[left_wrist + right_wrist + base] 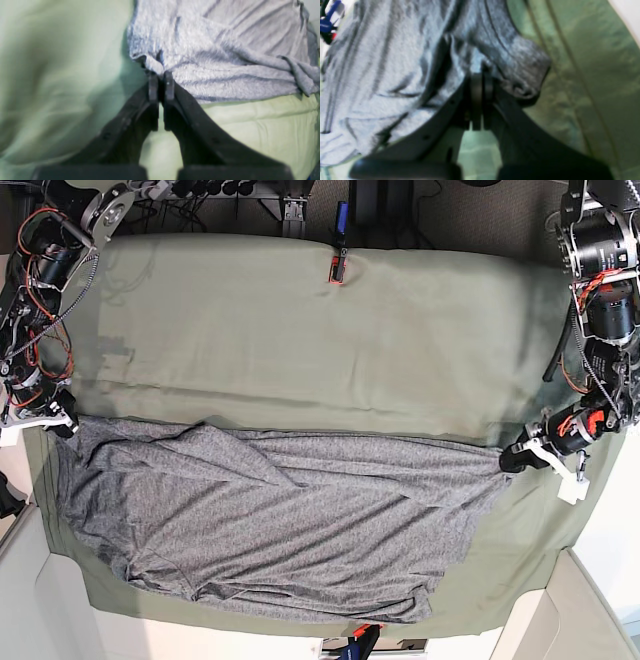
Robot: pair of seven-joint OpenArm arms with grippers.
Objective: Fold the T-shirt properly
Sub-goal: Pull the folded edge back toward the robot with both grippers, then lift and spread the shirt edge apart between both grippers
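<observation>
Base view, left to right. Right arm at 9 o'clock edge of the counter [300, 330], links stacked down the left side with red and black wiring showing. Right tool [62, 426] low at the cloth, clenched on the T-shirt [280, 520] at its left upper corner. Right wrist view: both fingers [477, 100] pressed together, a bunched dark fold of grey fabric pinched at the tips, rest of the shirt spreading toward 10 o'clock.

T-shirt: heather-grey knit, spread wide across the lower half of the counter, roughly 8 o'clock to 4 o'clock. Top edge pulled into a near-straight line between the two tools. Diagonal folds and wrinkles run from the upper left down toward centre; a folded-over flap sits near the upper left. Lower hem uneven, close to the 6 o'clock edge. Olive-green cloth covers the counter; upper half bare.

Left arm at 3 o'clock, coming down the right edge, wrist angled inward. Left tool [510, 458] clenched on the T-shirt's right upper corner. Left wrist view: fingertips [153, 86] closed, gripping the shirt's edge, fabric fanning toward 1 o'clock with ridged creases.
</observation>
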